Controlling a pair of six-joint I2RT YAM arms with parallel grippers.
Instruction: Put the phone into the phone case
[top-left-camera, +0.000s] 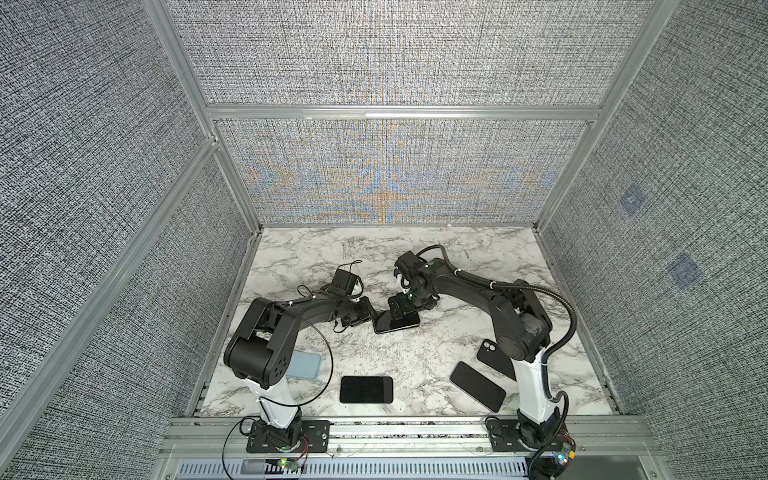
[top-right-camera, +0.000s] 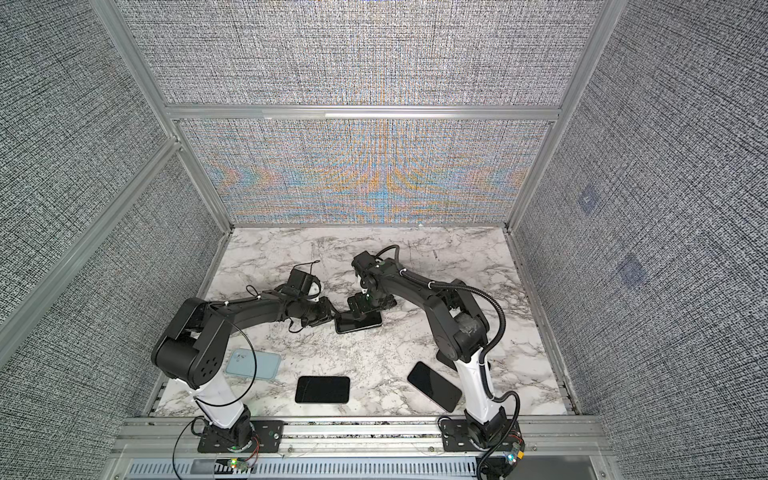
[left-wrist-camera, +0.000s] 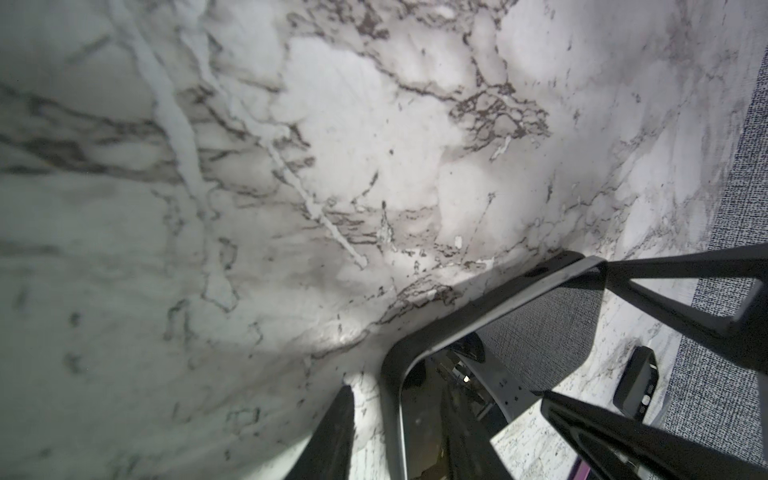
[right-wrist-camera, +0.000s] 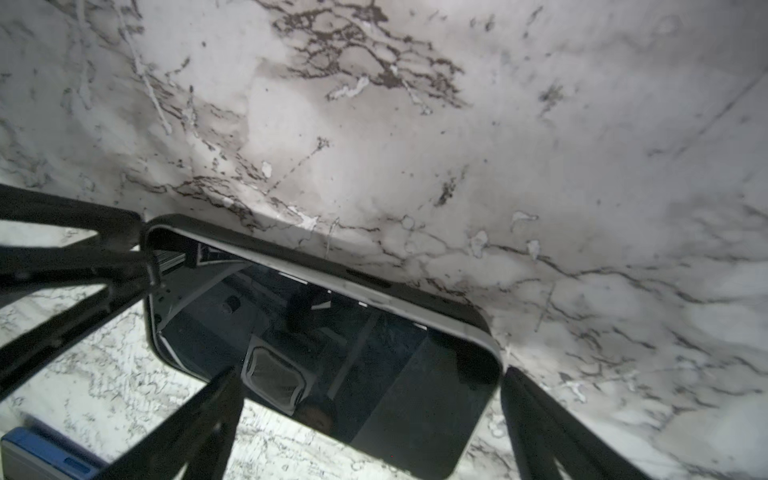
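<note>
One glossy black phone (top-left-camera: 395, 326) lies screen up.

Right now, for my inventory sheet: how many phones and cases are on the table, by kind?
Screen-up phones: 3
Black case on centre phone: 1
Light-blue phone case: 1
Black lens-side-up phone or case, unclear which: 1
Total: 6
</note>
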